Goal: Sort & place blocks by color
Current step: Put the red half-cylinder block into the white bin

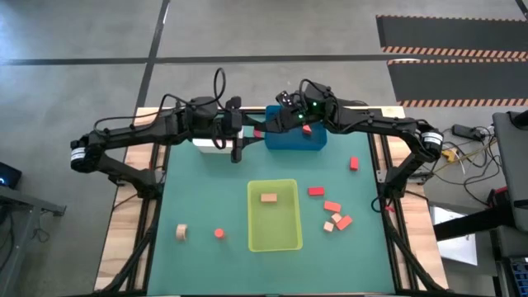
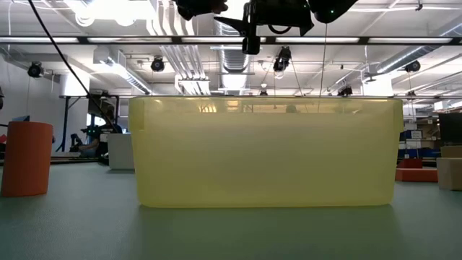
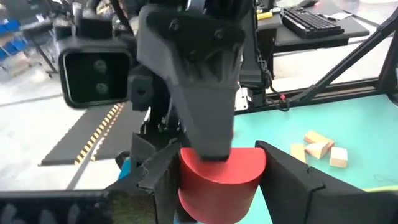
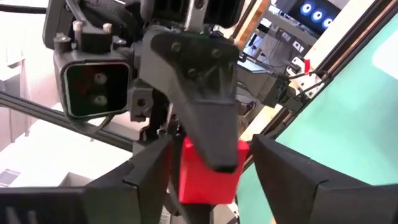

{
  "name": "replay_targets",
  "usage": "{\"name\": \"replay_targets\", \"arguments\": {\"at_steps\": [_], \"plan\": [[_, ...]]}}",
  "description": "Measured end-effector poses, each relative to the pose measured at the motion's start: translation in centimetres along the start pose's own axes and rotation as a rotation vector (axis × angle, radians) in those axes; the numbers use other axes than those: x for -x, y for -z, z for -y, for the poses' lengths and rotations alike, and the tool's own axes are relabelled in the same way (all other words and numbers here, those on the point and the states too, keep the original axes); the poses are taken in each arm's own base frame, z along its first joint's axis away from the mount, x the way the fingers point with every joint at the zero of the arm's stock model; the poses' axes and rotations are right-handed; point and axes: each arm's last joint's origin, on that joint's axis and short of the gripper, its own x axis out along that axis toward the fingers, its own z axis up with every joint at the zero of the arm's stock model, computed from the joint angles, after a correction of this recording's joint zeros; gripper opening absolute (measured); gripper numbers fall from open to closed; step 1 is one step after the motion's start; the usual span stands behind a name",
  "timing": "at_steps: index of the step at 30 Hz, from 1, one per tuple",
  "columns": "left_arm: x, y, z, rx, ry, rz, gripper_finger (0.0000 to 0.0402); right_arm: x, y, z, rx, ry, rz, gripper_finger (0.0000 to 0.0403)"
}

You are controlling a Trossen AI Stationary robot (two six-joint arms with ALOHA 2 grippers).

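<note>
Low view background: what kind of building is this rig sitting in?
Probably a large industrial lab or workshop: exposed ceiling ducts, strip lights, and hazard-striped floor mats beyond the table.

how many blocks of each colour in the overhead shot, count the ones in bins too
red block (deep or orange-red): 7
tan block: 4
total: 11

a red block sits low in the frame's centre. the other arm's dark gripper clasps it, camera at upper left.
</note>
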Motion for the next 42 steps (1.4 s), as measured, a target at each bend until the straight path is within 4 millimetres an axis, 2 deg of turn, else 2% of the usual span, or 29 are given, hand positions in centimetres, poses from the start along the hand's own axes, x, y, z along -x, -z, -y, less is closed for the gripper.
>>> {"name": "replay_targets", "arguments": {"at_steps": [6,15,20,25,30,34,38,42], "plan": [[0.4,0.2,0.1,0.091,0.009,-0.045,0.0169,0.9,-0.6,0.3,-0.028,0.037,0.002,0.0235],[1.9,1.0,-0.1,0.193,0.026,-0.29,0.017,2.6,-0.1,-0.6,-0.033,0.092,-0.067,0.0226],[2.8,1.9,-1.3,0.236,0.003,-0.45,0.017,3.6,0.5,-1.3,-0.022,0.155,-0.091,0.0223],[3.0,3.7,-3.1,0.305,-0.036,-0.644,0.0171,4.7,1.0,-2.2,-0.007,0.225,-0.079,0.0223],[2.1,6.0,-5.1,0.348,-0.014,-0.916,0.0171,5.7,1.3,-3.1,0.02,0.264,-0.052,0.0224],[0.8,7.7,-6.6,0.305,0.076,-1.095,0.0171,6.1,1.3,-3.9,0.041,0.261,-0.031,0.0224],[-0.8,9.5,-8.4,0.185,0.155,-1.148,0.0171,6.3,1.3,-4.1,0.047,0.257,-0.027,0.0224],[-1.6,11.3,-10.2,0.076,0.209,-1.174,0.0171,6.3,1.3,-4.2,0.048,0.26,-0.023,0.0224]]}}
